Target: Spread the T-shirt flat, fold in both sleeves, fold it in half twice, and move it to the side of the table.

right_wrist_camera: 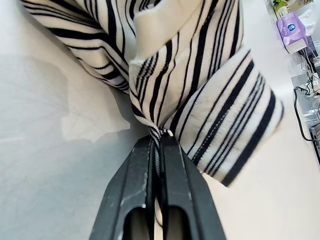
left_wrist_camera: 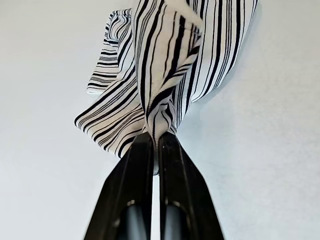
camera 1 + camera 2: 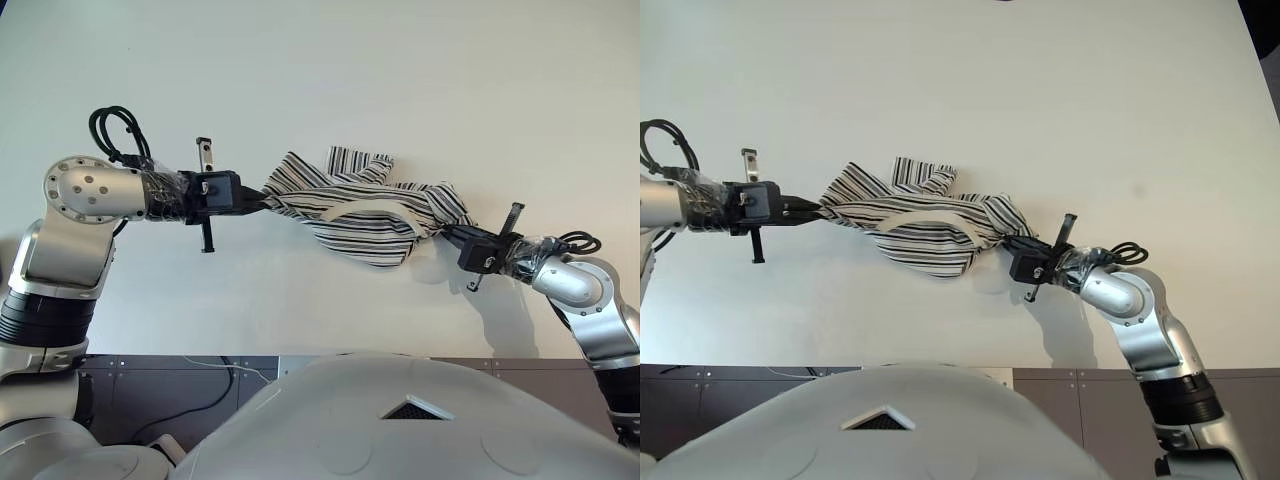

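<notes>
A black-and-white striped T-shirt (image 3: 355, 205) hangs bunched and twisted between my two grippers above the white table (image 3: 400, 70). My left gripper (image 3: 262, 203) is shut on the shirt's left end, seen close in the left wrist view (image 2: 156, 137) with cloth pinched between the fingers. My right gripper (image 3: 447, 232) is shut on the shirt's right end, and the right wrist view (image 1: 159, 137) shows the fabric clamped at its tips. The shirt's middle sags toward the table, with a loop of cloth (image 3: 925, 165) poking up at the back.
The table's front edge (image 3: 200, 352) runs just before my arms, with dark floor and cables below. Open white tabletop lies behind and to both sides of the shirt. A purple item (image 1: 290, 27) and clutter sit far off in the right wrist view.
</notes>
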Tool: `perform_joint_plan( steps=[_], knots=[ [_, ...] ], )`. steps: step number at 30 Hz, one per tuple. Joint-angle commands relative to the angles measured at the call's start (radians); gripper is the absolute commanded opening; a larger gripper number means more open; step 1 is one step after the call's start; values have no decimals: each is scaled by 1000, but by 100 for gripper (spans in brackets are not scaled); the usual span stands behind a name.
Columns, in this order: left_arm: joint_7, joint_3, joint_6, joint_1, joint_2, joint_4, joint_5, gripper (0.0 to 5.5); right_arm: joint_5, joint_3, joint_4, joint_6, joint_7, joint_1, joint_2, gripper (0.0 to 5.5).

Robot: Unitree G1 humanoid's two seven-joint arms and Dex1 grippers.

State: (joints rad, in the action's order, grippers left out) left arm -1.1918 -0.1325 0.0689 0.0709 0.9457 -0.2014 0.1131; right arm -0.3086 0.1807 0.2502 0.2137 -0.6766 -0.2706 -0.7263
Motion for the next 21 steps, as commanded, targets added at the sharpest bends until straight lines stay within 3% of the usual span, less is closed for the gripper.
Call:
perform_joint_plan(
  steps=[1,5,8,21],
  knots=[
    [-4,-14,-7,17,3,1,-13,10,21,-30,25,2,22,27,6,12],
    [5,-18,-2,22,-6,-5,-12,10,33,-56,51,-4,57,63,26,12],
    [7,-20,-1,28,-10,-4,-11,10,20,-59,45,1,66,74,19,58],
    [1,-26,-13,39,-6,19,-15,10,-19,-56,92,47,27,93,-41,58]
  ],
)
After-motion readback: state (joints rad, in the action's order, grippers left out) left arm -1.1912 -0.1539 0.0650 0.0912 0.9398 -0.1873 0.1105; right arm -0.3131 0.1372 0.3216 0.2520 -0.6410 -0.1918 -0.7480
